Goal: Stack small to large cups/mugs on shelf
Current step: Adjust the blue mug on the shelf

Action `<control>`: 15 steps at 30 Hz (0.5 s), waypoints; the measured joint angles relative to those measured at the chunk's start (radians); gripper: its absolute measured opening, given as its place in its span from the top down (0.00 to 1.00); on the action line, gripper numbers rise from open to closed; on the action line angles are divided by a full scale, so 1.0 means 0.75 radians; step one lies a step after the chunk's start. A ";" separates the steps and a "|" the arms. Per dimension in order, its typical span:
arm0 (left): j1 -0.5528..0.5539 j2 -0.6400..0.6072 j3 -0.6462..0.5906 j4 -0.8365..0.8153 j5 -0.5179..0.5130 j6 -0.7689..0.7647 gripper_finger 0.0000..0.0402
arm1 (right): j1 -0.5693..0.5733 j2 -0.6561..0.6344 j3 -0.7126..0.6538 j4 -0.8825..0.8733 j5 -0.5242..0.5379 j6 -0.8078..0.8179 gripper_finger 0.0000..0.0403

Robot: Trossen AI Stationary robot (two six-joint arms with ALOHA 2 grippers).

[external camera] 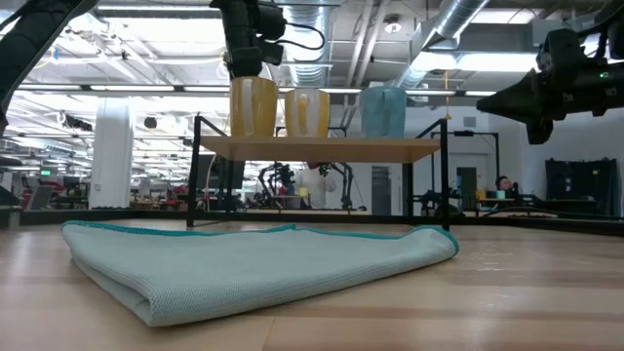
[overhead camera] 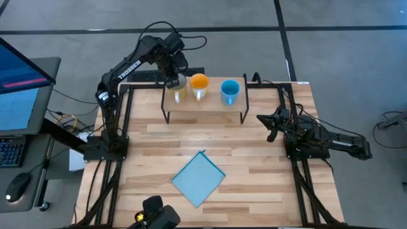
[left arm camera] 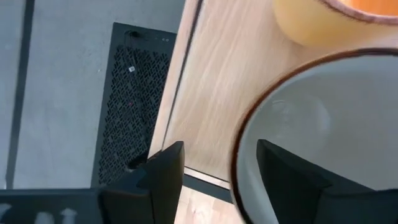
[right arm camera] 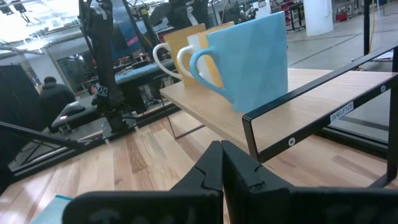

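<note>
1. nearest the front edge of the table (overhead camera: 267,191), a folded light-blue cloth (overhead camera: 199,179) is laid flat, turned cornerwise; in the low view it fills the foreground and partly hides the shelf's legs.
2. bare wood is left around the cloth on all sides, and a wide open strip is seen between the cloth and the shelf (overhead camera: 205,105).
3. the right gripper (overhead camera: 269,120) is held above the right part of the table, just beside the shelf's right end and apart from it; its fingers are seen pressed together in the right wrist view, with nothing between them.
4. the shelf is set at the far middle of the table, its black legs standing on the tabletop.
5. three mugs are lined up on the shelf top: the cream mug (overhead camera: 180,86) at the left, the orange mug (overhead camera: 200,84) in the middle, the light blue mug (overhead camera: 229,91) at the right. none is stacked in another; the cream and orange mugs are close together, the blue one a little apart.
6. the left gripper (overhead camera: 173,79) is lowered onto the cream mug; its fingers (left arm camera: 166,169) are spread across the rim, one outside the wall and one inside the white interior. whether the wall is actually pinched cannot be told.
7. beyond the shelf's far edge, the table ends and grey floor is seen.
8. to the far left, off the table, a monitor (overhead camera: 22,83) and keyboard (overhead camera: 11,151) are placed.
</note>
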 joint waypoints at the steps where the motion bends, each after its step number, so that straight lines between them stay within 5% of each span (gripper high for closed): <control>1: 0.000 0.000 0.000 0.005 -0.009 -0.006 0.51 | 0.000 0.000 0.000 0.000 0.000 0.000 0.95; 15: 0.001 0.000 0.032 0.025 0.001 -0.035 0.24 | 0.000 0.000 0.000 0.000 0.000 0.000 0.95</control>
